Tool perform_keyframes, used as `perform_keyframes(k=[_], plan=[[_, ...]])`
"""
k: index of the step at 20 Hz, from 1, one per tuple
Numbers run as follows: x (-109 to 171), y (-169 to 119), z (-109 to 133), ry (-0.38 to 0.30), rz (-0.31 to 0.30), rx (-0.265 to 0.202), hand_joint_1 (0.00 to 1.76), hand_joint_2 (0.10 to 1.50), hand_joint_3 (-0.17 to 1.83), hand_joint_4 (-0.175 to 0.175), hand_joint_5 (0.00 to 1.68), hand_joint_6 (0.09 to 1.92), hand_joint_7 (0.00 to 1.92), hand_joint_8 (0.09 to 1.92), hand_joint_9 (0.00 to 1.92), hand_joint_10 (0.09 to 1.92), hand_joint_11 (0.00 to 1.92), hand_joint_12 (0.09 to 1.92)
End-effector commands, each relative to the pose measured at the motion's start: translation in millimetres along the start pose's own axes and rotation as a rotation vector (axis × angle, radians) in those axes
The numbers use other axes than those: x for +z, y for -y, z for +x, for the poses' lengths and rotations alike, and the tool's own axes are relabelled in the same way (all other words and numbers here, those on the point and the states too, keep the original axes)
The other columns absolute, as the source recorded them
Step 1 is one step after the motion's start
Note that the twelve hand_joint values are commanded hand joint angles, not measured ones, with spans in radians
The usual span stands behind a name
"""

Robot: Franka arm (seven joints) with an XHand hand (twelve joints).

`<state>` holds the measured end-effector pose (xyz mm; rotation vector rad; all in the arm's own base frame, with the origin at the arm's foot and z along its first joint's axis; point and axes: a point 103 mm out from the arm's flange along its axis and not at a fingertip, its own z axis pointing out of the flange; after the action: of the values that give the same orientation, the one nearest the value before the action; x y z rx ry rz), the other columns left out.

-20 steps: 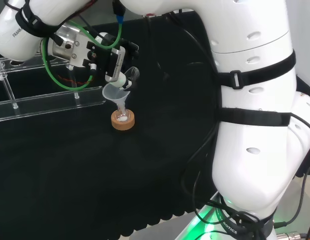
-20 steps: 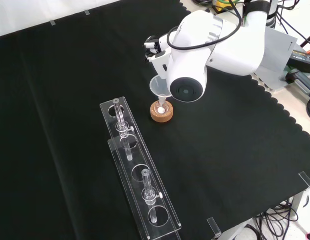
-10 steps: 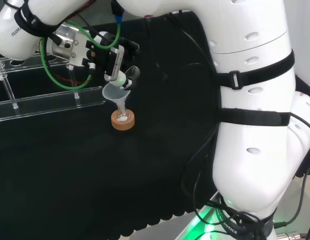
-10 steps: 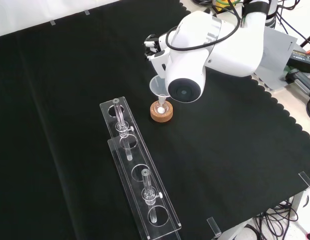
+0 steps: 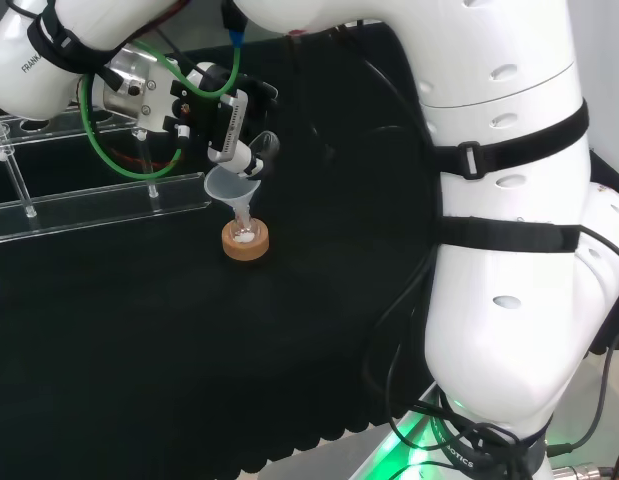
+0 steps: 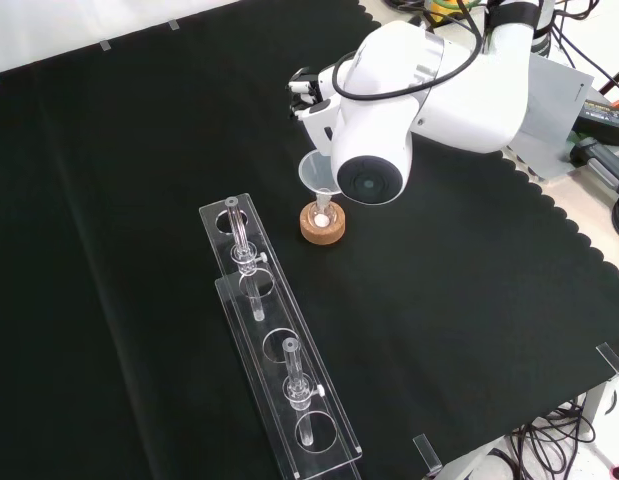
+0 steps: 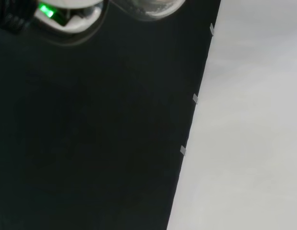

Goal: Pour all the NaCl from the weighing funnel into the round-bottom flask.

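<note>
Above the cork ring [image 5: 245, 241] in the middle of the black-clothed surface [image 6: 139, 150], the hand [image 5: 224, 125] hangs with its fingers curled round a small clear piece, by my reading the weighing funnel [image 5: 261, 150], tipped over the wide mouth of a clear funnel [image 5: 231, 186]. That funnel's stem goes down into the neck of the round-bottom flask [image 5: 245, 232], which sits upright in the cork ring. In the front view, white powder [image 6: 320, 219] shows in the flask, so some NaCl is likely already in; I cannot tell how much is left in the held piece.

The weighing funnel looks light, thin-walled and smooth, so it is probably both fragile and slippery. A hold on its outer wall, with the open end left free, suits it best, and tilting should be slow so the grains slide rather than spill. The flask is small and round-bottomed; only the ring keeps it standing, and the funnel perched on it makes it top-heavy. A knock against the funnel's rim could tip both. To the left in the front view, a clear rack [image 6: 279, 370] with tubes stands apart from the flask.
</note>
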<state>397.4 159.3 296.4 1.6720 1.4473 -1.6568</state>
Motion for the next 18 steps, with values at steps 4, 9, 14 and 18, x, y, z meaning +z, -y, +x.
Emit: perform_keyframes(k=[4, 9, 14, 18], plan=[[4, -1, 0, -0.069, -0.023, -0.041, 1.09, 0.66, 0.73, 0.175, 1.17, 0.89, 0.58, 0.66, 0.96, 0.35, 0.75, 1.09], [15, -6, 1, -0.128, -0.027, -0.071, 1.09, 0.66, 0.73, 0.175, 1.17, 0.89, 0.58, 0.66, 0.96, 0.35, 0.75, 1.09], [23, -8, -6, -0.224, -0.062, -0.077, 1.09, 0.66, 0.73, 0.175, 1.17, 0.89, 0.58, 0.66, 0.96, 0.35, 0.75, 1.09], [30, -11, -11, -0.272, -0.070, -0.090, 1.09, 0.67, 0.73, 0.175, 1.17, 0.89, 0.58, 0.66, 0.96, 0.35, 0.75, 1.09]])
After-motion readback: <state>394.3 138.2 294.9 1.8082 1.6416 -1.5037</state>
